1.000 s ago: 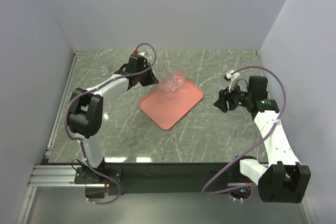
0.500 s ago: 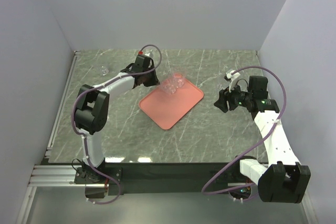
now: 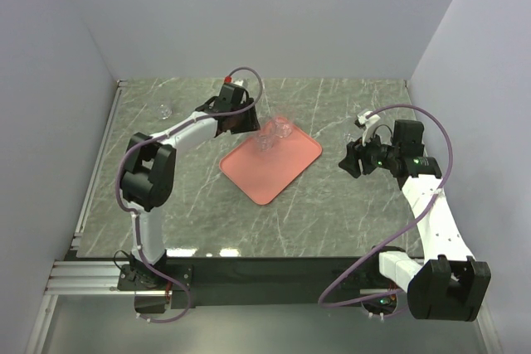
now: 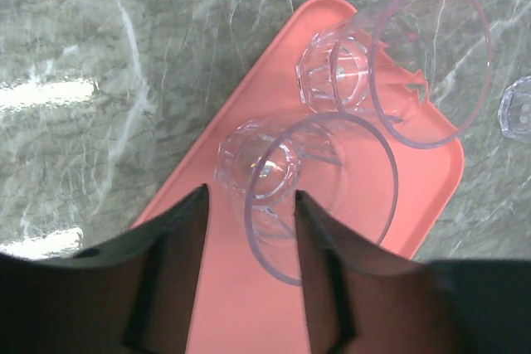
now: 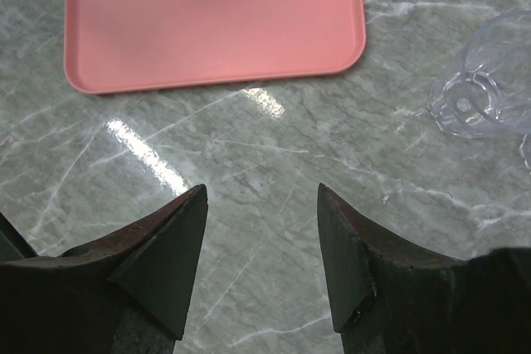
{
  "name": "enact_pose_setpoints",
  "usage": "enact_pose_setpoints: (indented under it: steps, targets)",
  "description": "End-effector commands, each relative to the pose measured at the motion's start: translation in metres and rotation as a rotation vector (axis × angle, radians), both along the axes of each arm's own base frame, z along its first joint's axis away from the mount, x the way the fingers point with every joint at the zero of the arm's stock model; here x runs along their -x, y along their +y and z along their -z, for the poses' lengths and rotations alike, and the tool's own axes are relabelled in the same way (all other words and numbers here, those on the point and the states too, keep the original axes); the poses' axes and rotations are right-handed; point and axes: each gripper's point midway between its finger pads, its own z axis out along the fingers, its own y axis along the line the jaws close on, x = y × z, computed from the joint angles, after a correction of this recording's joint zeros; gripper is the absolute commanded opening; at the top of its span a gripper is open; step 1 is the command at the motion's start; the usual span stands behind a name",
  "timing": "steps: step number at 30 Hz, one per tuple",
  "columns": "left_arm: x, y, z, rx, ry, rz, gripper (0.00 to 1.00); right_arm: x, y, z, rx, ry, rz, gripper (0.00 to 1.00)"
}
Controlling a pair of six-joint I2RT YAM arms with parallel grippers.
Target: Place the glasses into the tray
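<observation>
The salmon-pink tray (image 3: 267,173) lies mid-table. Two clear glasses stand at its far corner, one nearer (image 4: 267,168) and one farther (image 4: 336,74); from above they show side by side (image 3: 272,132). My left gripper (image 4: 250,192) hovers over that corner (image 3: 247,119), open, its jaws either side of the near glass's rim with a gap on the left. My right gripper (image 5: 261,190) is open with nothing in it above bare table right of the tray (image 3: 348,160). Another glass (image 5: 481,89) stands ahead and to its right.
One glass (image 3: 163,110) stands alone at the table's far left. Part of another glass (image 4: 518,107) shows on the marble just past the tray's edge. The tray's near part (image 5: 207,22) holds nothing. Grey walls close in the back and both sides.
My left gripper carried a glass right to the tray's far corner, then opened and let it go beside the other glass. The right arm has not moved.
</observation>
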Motion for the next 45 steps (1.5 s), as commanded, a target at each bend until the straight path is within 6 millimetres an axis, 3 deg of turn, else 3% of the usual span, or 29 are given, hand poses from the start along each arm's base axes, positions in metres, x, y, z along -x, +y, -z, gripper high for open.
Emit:
enact_pose_setpoints:
  steps: [1, 4, 5, 7, 8, 9, 11, 16, 17, 19, 20, 22, 26, 27, 30, 31, 32, 34, 41, 45]
  targets:
    - [-0.006, -0.003, -0.03, -0.002, -0.078, 0.015, 0.53, -0.002, -0.003, -0.006, 0.002, -0.031, -0.001, 0.63]
    - [-0.001, 0.001, -0.047, 0.004, -0.124, 0.021, 0.59, -0.002, -0.005, -0.008, 0.004, -0.044, 0.007, 0.63]
    - [0.002, 0.004, -0.061, 0.008, -0.154, 0.026, 0.6, -0.002, -0.006, -0.009, 0.003, -0.045, 0.011, 0.63]
    - [0.009, 0.01, -0.064, -0.001, -0.166, 0.024, 0.63, -0.003, -0.008, -0.011, 0.002, -0.054, 0.021, 0.63]
    - [0.013, 0.013, -0.08, -0.001, -0.202, 0.028, 0.65, -0.003, -0.009, -0.012, 0.001, -0.054, 0.023, 0.63]
    - [0.019, 0.017, -0.077, -0.011, -0.199, 0.033, 0.67, -0.005, -0.01, -0.012, 0.004, -0.056, 0.028, 0.63]
    - [0.023, 0.031, -0.085, -0.052, -0.234, 0.003, 0.72, -0.007, -0.011, -0.012, 0.01, -0.051, 0.033, 0.63]
    - [0.055, 0.065, -0.104, -0.101, -0.309, -0.035, 0.82, -0.021, -0.023, -0.012, 0.066, -0.028, 0.063, 0.63]
    - [0.062, 0.074, -0.119, -0.101, -0.348, -0.054, 0.83, -0.023, -0.025, -0.013, 0.078, -0.03, 0.07, 0.63]
    - [0.076, 0.086, -0.109, -0.122, -0.346, -0.071, 0.88, -0.03, -0.031, -0.013, 0.105, -0.016, 0.087, 0.63]
    - [0.082, 0.096, -0.119, -0.126, -0.38, -0.098, 0.89, -0.032, -0.031, -0.013, 0.109, -0.01, 0.09, 0.63]
    - [0.093, 0.108, -0.112, -0.153, -0.373, -0.111, 0.92, -0.04, -0.036, -0.014, 0.126, 0.009, 0.112, 0.63]
    - [0.11, 0.131, -0.127, -0.216, -0.42, -0.131, 0.94, -0.06, -0.039, -0.021, 0.159, 0.019, 0.154, 0.63]
    - [0.112, 0.137, -0.129, -0.239, -0.424, -0.14, 0.94, -0.064, -0.038, -0.013, 0.165, 0.06, 0.155, 0.63]
    - [0.121, 0.15, -0.131, -0.308, -0.434, -0.132, 0.94, -0.076, -0.036, -0.012, 0.211, 0.095, 0.171, 0.62]
    - [0.123, 0.153, -0.129, -0.325, -0.433, -0.132, 0.94, -0.081, -0.036, -0.001, 0.228, 0.134, 0.174, 0.62]
    - [0.127, 0.158, -0.125, -0.354, -0.43, -0.125, 0.94, -0.088, -0.039, -0.004, 0.243, 0.131, 0.186, 0.62]
    - [0.129, 0.167, -0.12, -0.386, -0.431, -0.147, 0.94, -0.093, -0.031, 0.011, 0.297, 0.181, 0.176, 0.62]
    - [0.139, 0.179, -0.119, -0.392, -0.463, -0.195, 0.94, -0.122, -0.024, 0.015, 0.375, 0.203, 0.201, 0.61]
    - [0.141, 0.182, -0.123, -0.389, -0.484, -0.208, 0.94, -0.132, -0.021, 0.031, 0.42, 0.252, 0.201, 0.61]
